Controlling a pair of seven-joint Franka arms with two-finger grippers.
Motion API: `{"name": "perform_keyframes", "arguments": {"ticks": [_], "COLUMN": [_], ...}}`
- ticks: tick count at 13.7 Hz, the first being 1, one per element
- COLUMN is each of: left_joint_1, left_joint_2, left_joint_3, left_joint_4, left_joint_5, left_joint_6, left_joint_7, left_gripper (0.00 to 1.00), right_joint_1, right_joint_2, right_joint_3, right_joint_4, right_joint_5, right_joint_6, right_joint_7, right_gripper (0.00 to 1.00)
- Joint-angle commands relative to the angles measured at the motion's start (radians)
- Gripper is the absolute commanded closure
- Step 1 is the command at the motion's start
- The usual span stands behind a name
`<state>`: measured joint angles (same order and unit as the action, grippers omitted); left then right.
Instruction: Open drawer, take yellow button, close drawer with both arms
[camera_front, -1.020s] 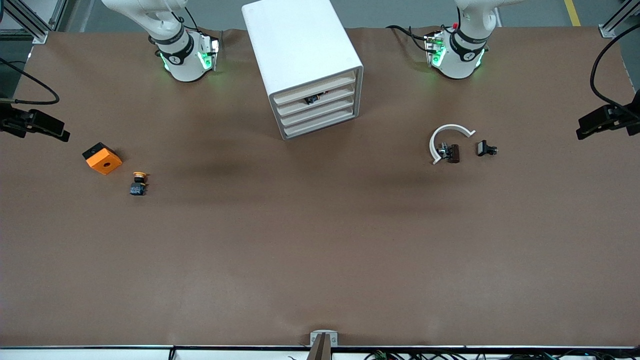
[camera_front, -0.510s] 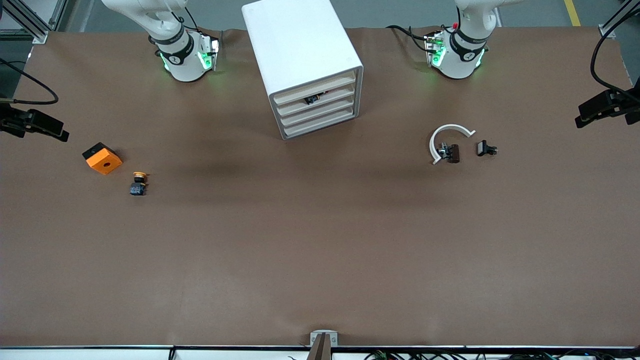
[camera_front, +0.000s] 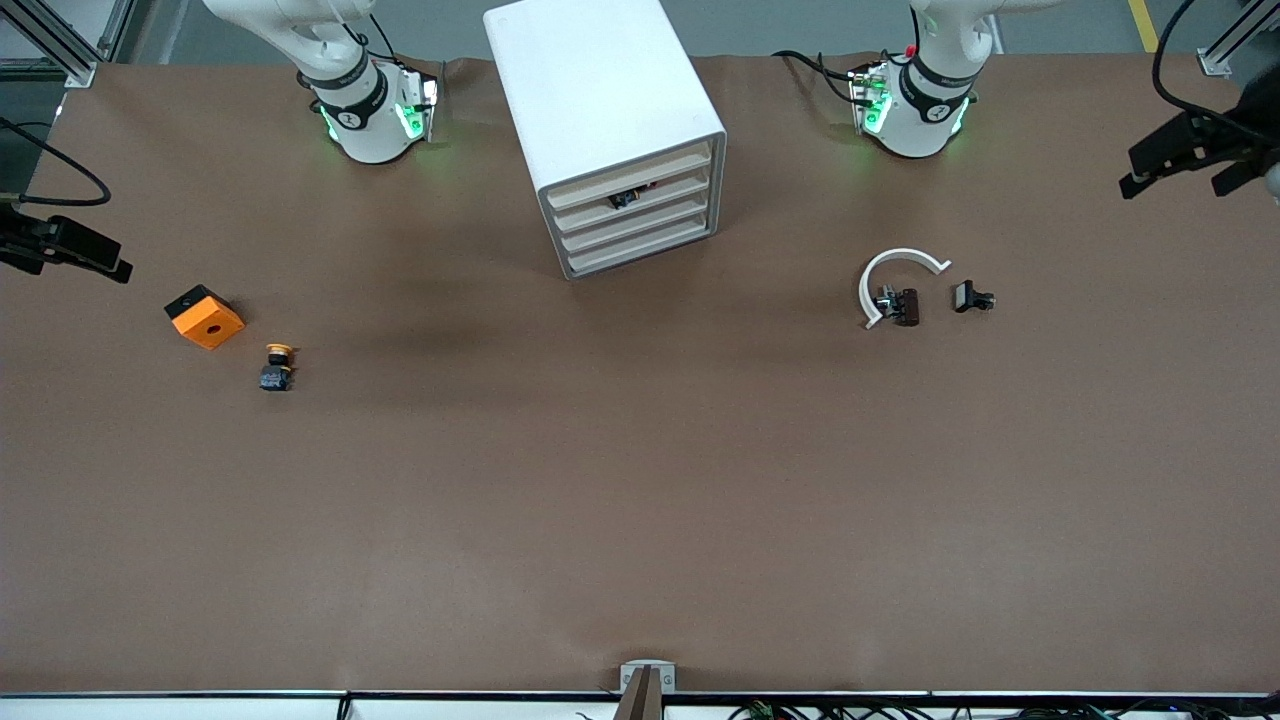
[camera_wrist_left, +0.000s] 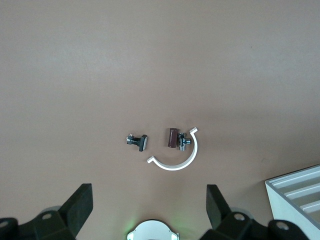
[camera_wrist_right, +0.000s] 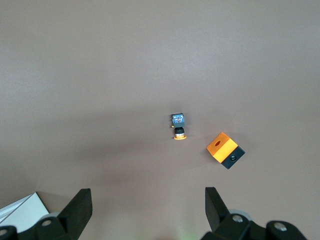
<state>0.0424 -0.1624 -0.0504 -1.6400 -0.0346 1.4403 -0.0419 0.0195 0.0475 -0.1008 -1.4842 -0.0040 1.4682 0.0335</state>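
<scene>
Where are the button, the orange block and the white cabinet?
button (camera_front: 278, 365), front view, on its black body under the cap.
orange block (camera_front: 206, 319), front view, on its top face.
white cabinet (camera_front: 590, 80), front view, on its top panel.

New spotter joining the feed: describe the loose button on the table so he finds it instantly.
Start at the white cabinet, then look toward the right arm's end of the table for the orange block. The button lies beside it, nearer the front camera: far smaller, round orange-yellow cap, black body.
</scene>
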Motion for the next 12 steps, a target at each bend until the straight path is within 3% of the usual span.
{"name": "perform_keyframes", "arguments": {"ticks": [1,8,12], "left_joint_1": [-0.042,-0.041,-0.030], "left_joint_2": [-0.014,0.014,0.009], "left_joint_3": [0.006,0.001,-0.040], "left_joint_4": [-0.032,-0.012,-0.018], "left_joint_5": [0.022,0.025,0.024], "left_joint_6": [0.028,0.042,0.042], "left_joint_7": [-0.050,-0.056,-0.062], "left_gripper": [0.00,0.00,0.00], "right_joint_1": [-0.007,-0.009,-0.009], "right_joint_2": [0.008,0.009,0.009], "right_joint_3": [0.003,0.003,0.003], "right_joint_4": [0.030,0.036,0.038], "right_joint_5": [0.001,-0.002,-0.001], "right_joint_6": [-0.016,-0.011,-0.008], "right_joint_7": [-0.007,-0.007,-0.006], "right_gripper": [0.00,0.00,0.00]}}
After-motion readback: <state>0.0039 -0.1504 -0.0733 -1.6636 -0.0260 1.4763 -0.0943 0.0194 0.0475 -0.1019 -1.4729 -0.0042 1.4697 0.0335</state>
